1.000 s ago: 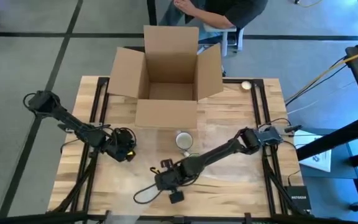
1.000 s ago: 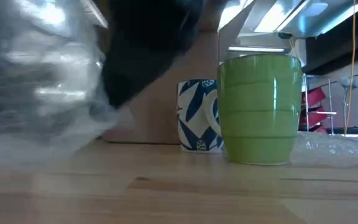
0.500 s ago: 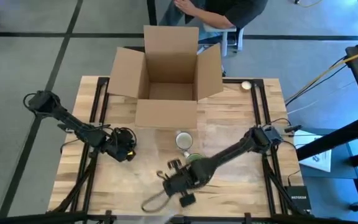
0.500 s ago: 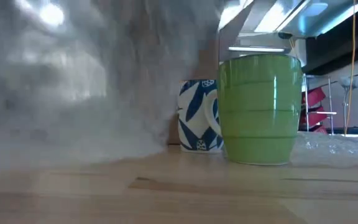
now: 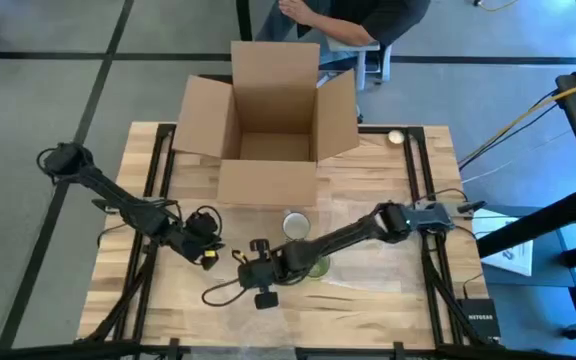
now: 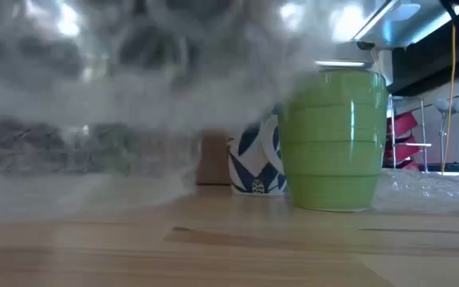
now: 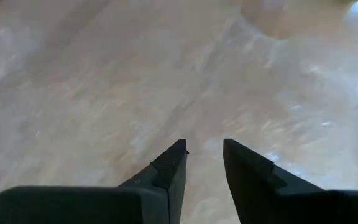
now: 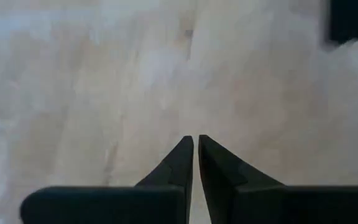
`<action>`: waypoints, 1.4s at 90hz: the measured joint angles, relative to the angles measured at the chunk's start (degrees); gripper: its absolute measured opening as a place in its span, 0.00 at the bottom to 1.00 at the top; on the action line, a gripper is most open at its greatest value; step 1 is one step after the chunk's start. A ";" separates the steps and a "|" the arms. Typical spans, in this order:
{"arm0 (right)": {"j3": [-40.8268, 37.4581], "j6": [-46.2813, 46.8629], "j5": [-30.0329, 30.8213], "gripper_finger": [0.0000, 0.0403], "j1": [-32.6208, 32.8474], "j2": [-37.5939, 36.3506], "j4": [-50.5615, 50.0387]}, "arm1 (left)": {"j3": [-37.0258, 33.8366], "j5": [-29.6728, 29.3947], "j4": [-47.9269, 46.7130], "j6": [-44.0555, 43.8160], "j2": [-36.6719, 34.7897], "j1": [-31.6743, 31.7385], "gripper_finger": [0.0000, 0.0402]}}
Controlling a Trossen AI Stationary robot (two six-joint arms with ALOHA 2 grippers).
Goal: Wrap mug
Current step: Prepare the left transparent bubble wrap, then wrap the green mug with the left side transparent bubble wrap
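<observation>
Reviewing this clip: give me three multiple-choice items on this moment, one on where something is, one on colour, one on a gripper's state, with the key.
1. Where does the cardboard box stand?
A. at the table's far edge, flaps open
B. on the floor
C. on the green mug

2. What colour is the mug nearer the low camera?
A. red
B. green
C. black

3. How do the right gripper's jaws stand?
A. wide open
B. closed together
C. out of view

Key: 1 A, the high view shows it open at the far edge of the table. 2 B, the green mug stands in front of the blue-patterned mug. 3 B, the right wrist view shows the right gripper with only a sliver between the tips.
</observation>
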 joint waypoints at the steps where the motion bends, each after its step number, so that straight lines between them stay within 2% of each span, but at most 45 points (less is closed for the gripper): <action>1: -0.11 0.05 0.27 0.03 0.02 0.30 0.07 | 0.01 0.23 0.02 -0.18 -0.01 -0.12 0.22; 20: -0.25 -0.97 8.96 0.03 -3.02 2.67 0.84 | 0.14 6.17 0.53 -6.58 0.48 -4.88 0.22; 28: -0.25 -2.15 11.45 0.03 -5.35 2.70 0.95 | 0.10 4.55 0.40 -8.37 0.43 -6.85 0.22; 38: -0.23 -3.76 11.61 0.03 -7.74 2.03 -0.15 | -0.70 0.85 -1.31 -9.85 0.53 -7.71 0.22; 51: -0.21 -4.83 8.79 0.03 -8.26 -1.27 -1.60 | -3.18 -2.20 -2.30 -11.24 1.93 -6.20 0.22; 66: -0.18 -3.87 1.99 0.03 -5.53 -6.11 -3.95 | -7.20 -2.44 -2.35 -12.75 2.81 -2.12 0.22; 82: -0.14 -2.64 1.32 0.03 -1.01 -11.31 -8.83 | -8.02 -4.00 -3.72 -9.12 2.32 2.32 0.22; 100: -0.14 2.06 5.06 0.03 3.80 -17.60 -19.84 | -3.45 -2.34 -5.16 -2.22 -1.21 3.85 0.22; 112: -0.09 9.08 5.66 0.03 6.22 -20.63 -29.53 | 0.41 1.69 -5.42 0.52 -4.22 2.70 0.22; 126: -0.11 17.43 9.15 0.03 10.34 -21.83 -39.51 | 6.85 2.06 -4.49 5.61 -7.50 1.10 0.22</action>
